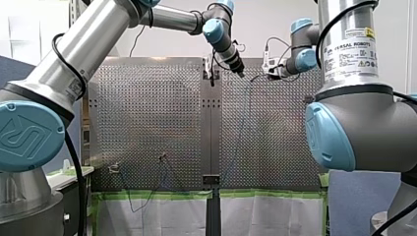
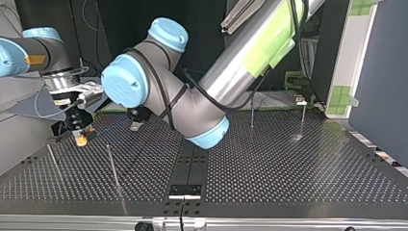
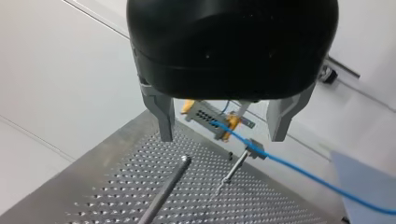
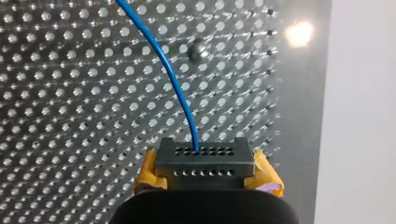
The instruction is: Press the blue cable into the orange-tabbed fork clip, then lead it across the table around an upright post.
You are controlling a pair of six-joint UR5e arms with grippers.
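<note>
The blue cable [image 4: 170, 70] runs out from between the grey perforated tips of my right gripper [image 4: 203, 163], which is shut on it; yellow pads show at both sides. My left gripper [image 3: 223, 137] hangs open high above the table, its metal fingers [image 3: 164, 122] empty. Ahead of it stands my right gripper [image 3: 210, 116]. From there the cable [image 3: 303, 172] crosses a small grey fitting [image 3: 254, 152] atop a thin post [image 3: 231, 173]. In the top view an orange piece [image 2: 82, 140] shows under my right gripper [image 2: 79, 129]; whether it is pad or clip tab I cannot tell.
A thicker upright post [image 3: 163, 191] stands below my left gripper. The top view shows posts at its left [image 2: 113, 166] [image 2: 54, 161] and at the far right [image 2: 251, 113] [image 2: 303, 120]. My left arm's elbow [image 2: 192, 110] hangs over the table's middle. Green tape [image 1: 157, 194] lines the front view's near edge.
</note>
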